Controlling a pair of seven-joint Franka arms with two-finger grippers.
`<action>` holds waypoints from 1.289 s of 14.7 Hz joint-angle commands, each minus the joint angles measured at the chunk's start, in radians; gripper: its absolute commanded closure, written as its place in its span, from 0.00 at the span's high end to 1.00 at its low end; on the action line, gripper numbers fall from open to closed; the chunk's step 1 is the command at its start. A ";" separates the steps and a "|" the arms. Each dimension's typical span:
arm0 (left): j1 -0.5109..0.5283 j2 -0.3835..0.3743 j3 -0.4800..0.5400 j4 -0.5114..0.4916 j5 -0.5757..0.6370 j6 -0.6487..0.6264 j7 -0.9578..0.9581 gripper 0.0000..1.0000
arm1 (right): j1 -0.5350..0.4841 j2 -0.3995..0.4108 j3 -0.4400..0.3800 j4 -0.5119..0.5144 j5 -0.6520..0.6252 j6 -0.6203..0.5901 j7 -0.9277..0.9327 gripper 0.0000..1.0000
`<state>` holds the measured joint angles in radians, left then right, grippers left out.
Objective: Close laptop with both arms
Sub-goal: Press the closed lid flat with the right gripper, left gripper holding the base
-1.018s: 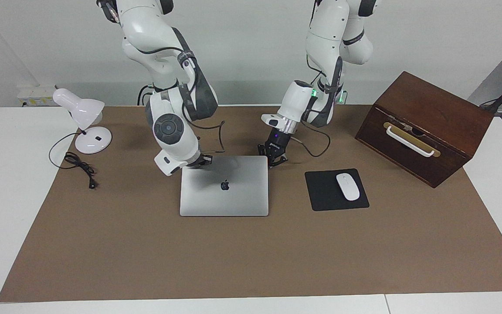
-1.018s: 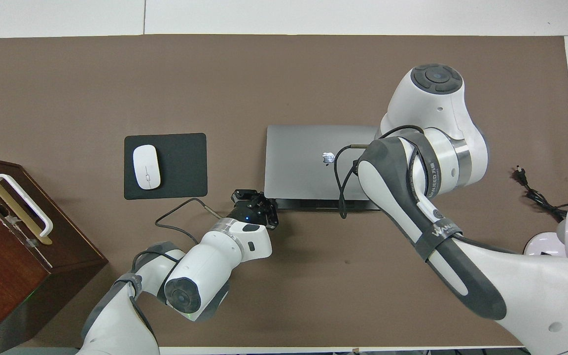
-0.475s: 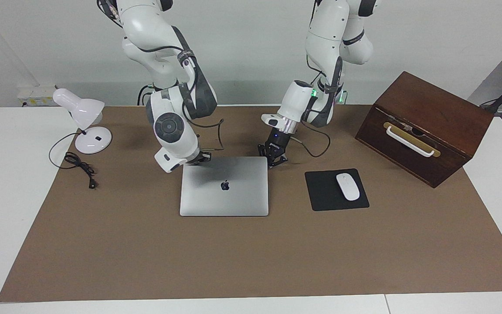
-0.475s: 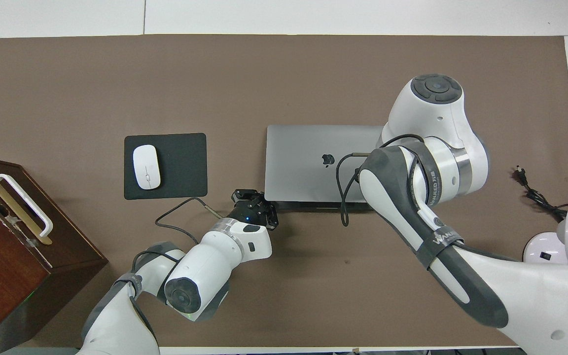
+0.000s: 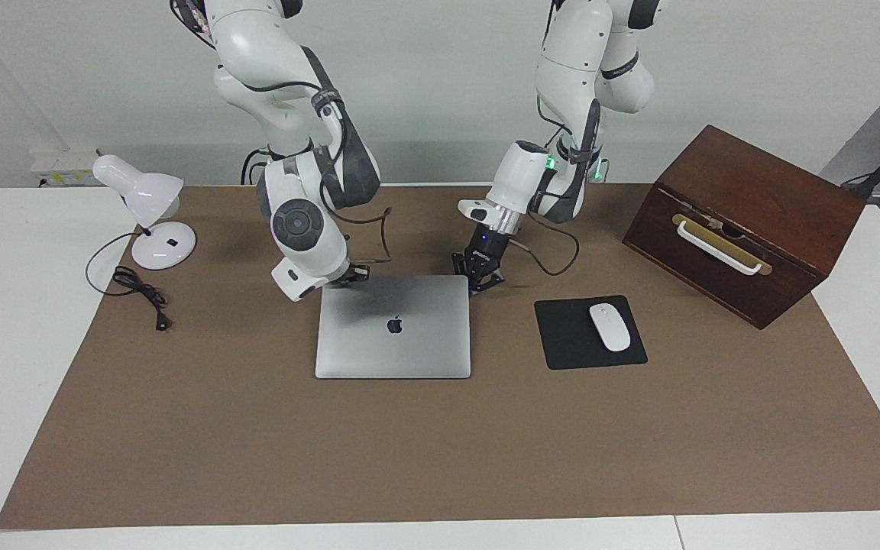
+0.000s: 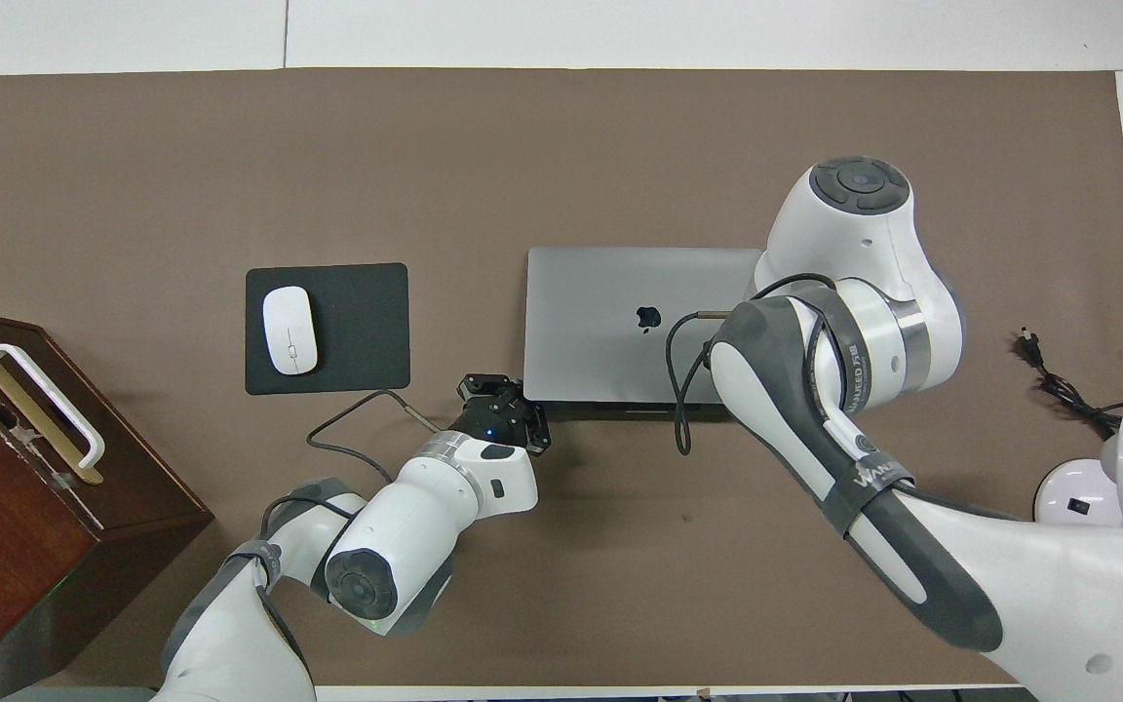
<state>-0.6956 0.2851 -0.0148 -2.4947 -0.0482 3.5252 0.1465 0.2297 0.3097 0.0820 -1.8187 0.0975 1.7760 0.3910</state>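
Observation:
The silver-grey laptop point(image 5: 393, 327) lies in the middle of the brown mat, its lid with the apple logo down almost flat. It also shows in the overhead view point(image 6: 620, 322), with a thin dark strip along its edge nearest the robots. My left gripper point(image 5: 480, 275) is low at the laptop's near corner on the left arm's side, seen from above too point(image 6: 503, 402). My right gripper point(image 5: 348, 278) is at the lid's near corner on the right arm's side. In the overhead view it is hidden under its own arm.
A black mouse pad point(image 5: 590, 332) with a white mouse point(image 5: 609, 327) lies beside the laptop toward the left arm's end. A brown wooden box point(image 5: 745, 221) with a white handle stands past it. A white desk lamp point(image 5: 151, 214) and its cord point(image 5: 138, 294) are at the right arm's end.
The right arm has drawn back toward the robots along the lid. The lid has sunk lower and the dark strip at its near edge is thinner. The left gripper has not moved.

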 commanded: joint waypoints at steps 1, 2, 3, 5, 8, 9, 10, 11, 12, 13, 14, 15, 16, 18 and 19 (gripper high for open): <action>-0.019 0.017 0.018 -0.075 0.002 -0.032 0.015 0.00 | -0.012 -0.032 0.008 -0.053 0.014 0.049 0.009 0.00; -0.019 0.017 0.018 -0.075 0.002 -0.032 0.015 0.00 | -0.012 -0.030 0.008 -0.056 0.014 0.054 0.009 0.00; -0.019 0.017 0.018 -0.075 0.002 -0.032 0.015 0.00 | -0.012 -0.029 0.008 -0.057 0.014 0.059 0.009 0.00; -0.018 0.017 0.018 -0.075 0.002 -0.032 0.015 0.00 | -0.012 -0.029 0.009 -0.074 0.014 0.083 0.009 0.00; -0.016 0.017 0.018 -0.075 0.002 -0.032 0.015 0.00 | -0.012 -0.027 0.008 -0.077 0.014 0.092 0.008 0.00; -0.016 0.017 0.018 -0.075 0.002 -0.032 0.015 0.00 | -0.012 -0.027 0.008 -0.077 0.014 0.092 0.008 0.00; -0.018 0.017 0.018 -0.075 0.002 -0.032 0.015 0.00 | -0.012 -0.027 0.008 -0.079 0.014 0.094 0.008 0.00; -0.018 0.017 0.018 -0.075 0.002 -0.032 0.015 0.00 | -0.012 -0.027 0.008 -0.079 0.014 0.092 0.008 0.00; -0.018 0.017 0.018 -0.075 0.002 -0.032 0.015 0.00 | -0.012 -0.027 0.008 -0.079 0.014 0.088 0.008 0.00; -0.018 0.017 0.018 -0.075 0.002 -0.032 0.015 0.00 | -0.012 -0.027 0.008 -0.071 0.014 0.079 0.008 0.00; -0.016 0.017 0.018 -0.075 0.002 -0.032 0.015 0.00 | -0.012 -0.027 0.008 -0.067 0.014 0.072 0.008 0.00; -0.016 0.017 0.018 -0.075 0.002 -0.032 0.015 0.00 | -0.013 -0.030 0.008 -0.064 0.014 0.069 0.009 0.00; -0.016 0.017 0.018 -0.075 0.002 -0.032 0.015 0.00 | -0.013 -0.032 0.008 -0.050 0.014 0.050 0.011 0.00; -0.013 0.017 0.018 -0.075 0.002 -0.032 0.015 0.00 | -0.018 -0.049 0.005 -0.030 0.016 0.030 0.014 0.00; -0.012 0.017 0.018 -0.075 0.002 -0.032 0.013 0.00 | -0.018 -0.058 0.002 -0.025 0.016 0.028 0.014 0.00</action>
<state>-0.6956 0.2851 -0.0145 -2.4948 -0.0482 3.5252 0.1468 0.2284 0.2857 0.0797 -1.8491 0.0975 1.8265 0.3910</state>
